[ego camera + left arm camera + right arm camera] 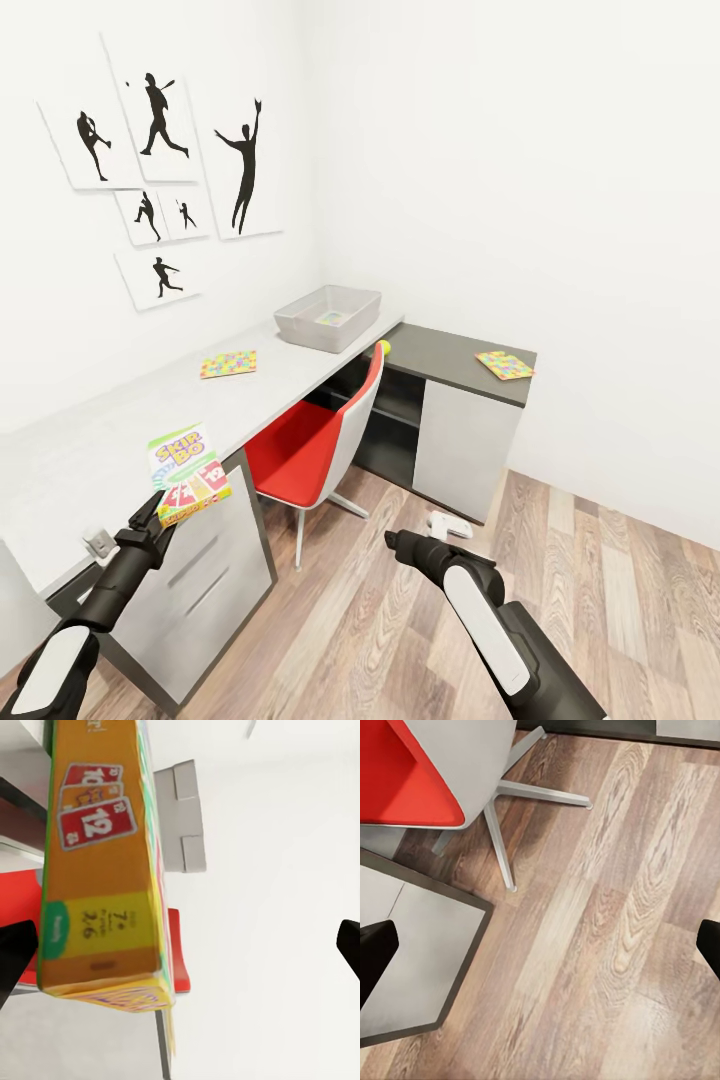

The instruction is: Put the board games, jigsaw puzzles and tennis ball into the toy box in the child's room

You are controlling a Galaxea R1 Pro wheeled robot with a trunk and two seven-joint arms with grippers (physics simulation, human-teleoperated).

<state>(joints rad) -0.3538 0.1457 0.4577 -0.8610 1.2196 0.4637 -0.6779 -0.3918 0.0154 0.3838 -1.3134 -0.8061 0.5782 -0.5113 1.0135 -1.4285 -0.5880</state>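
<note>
Nearest me, my right gripper (395, 541) hangs low over the wood floor (560, 560), out beyond the desk's drawer end. Its wrist camera shows the finger tips wide apart with nothing between them, so I judge it parked clear.

My left gripper (150, 512) rests over the near end of the desk (90, 450) with the Skip-Bo box (186, 472) lying flat at it. It is not pinched. The left wrist camera shows the box (101, 862) against one finger and a wide gap to the other, so the grip is open.

Farther along the desk lies a jigsaw puzzle (228, 363). Past it, at the corner, sits the toy box (300, 322), something colourful already inside. The tennis ball (383, 348) peeks over the red chair (310, 445) beside the toy box. The second puzzle (504, 364) lies on the dark cabinet (440, 350).
</note>
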